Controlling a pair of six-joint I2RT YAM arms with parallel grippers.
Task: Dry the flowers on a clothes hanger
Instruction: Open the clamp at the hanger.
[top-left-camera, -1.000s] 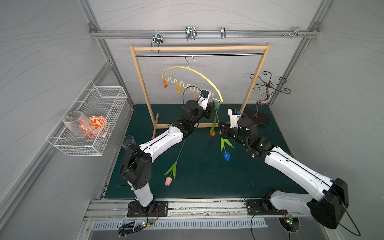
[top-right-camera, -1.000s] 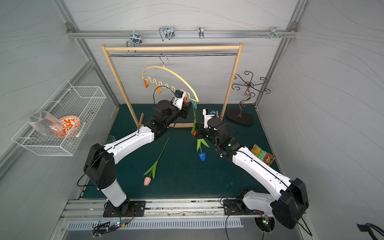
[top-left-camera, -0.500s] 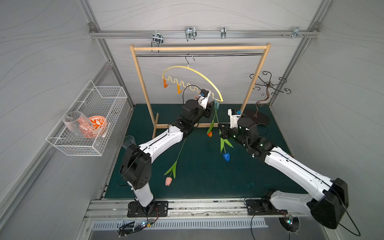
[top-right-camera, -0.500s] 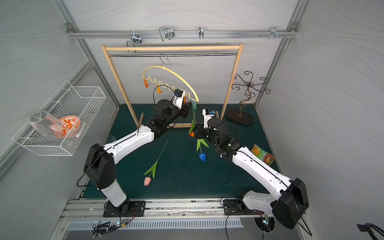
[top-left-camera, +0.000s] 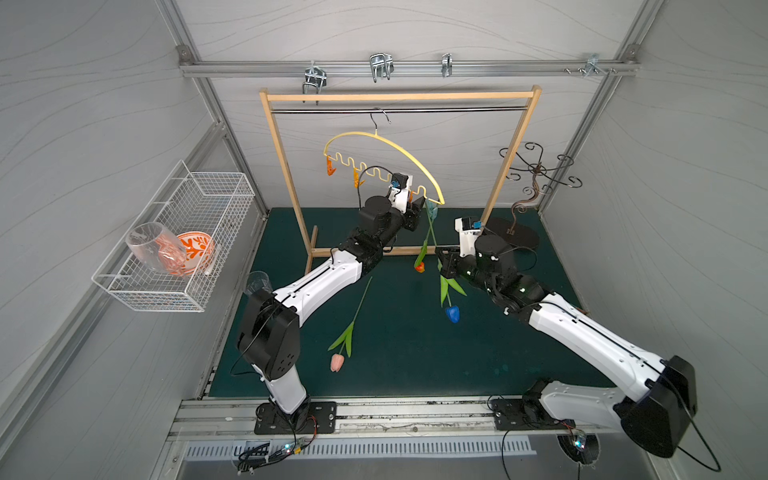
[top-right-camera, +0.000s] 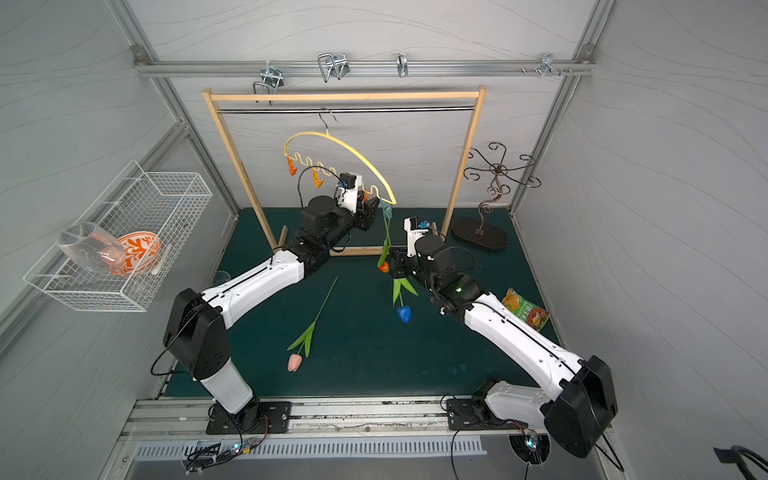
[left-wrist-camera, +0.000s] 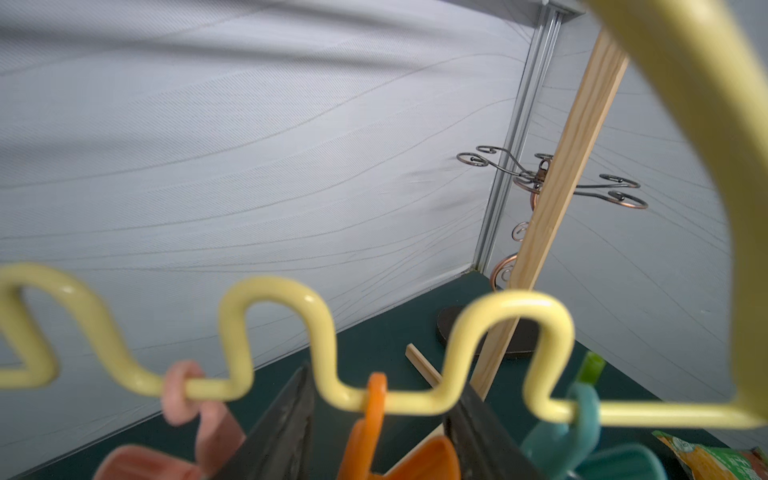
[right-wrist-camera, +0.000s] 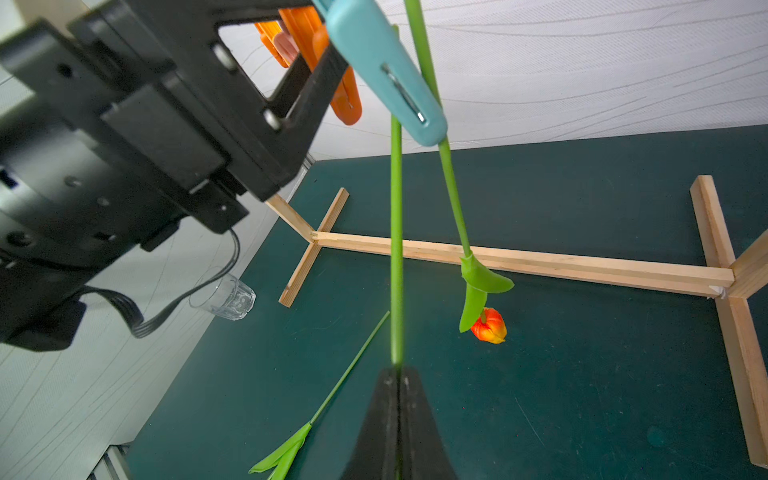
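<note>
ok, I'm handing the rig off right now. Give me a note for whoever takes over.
Left claw: jaws either side of the orange clothespin on the hanger; cannot tell if it is squeezing.
Right claw: shut on the stem of the blue tulip, head hanging below, stem end up beside the teal clothespin.
Done: orange tulip clipped in the teal clothespin, hanging head down.
Left: clip the blue tulip, then fetch the pink tulip lying on the mat and hang it.

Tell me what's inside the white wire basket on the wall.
The wire basket holds a clear glass lying against an orange-patterned bowl. The glass covers part of the bowl; anything behind it is hidden.
</note>
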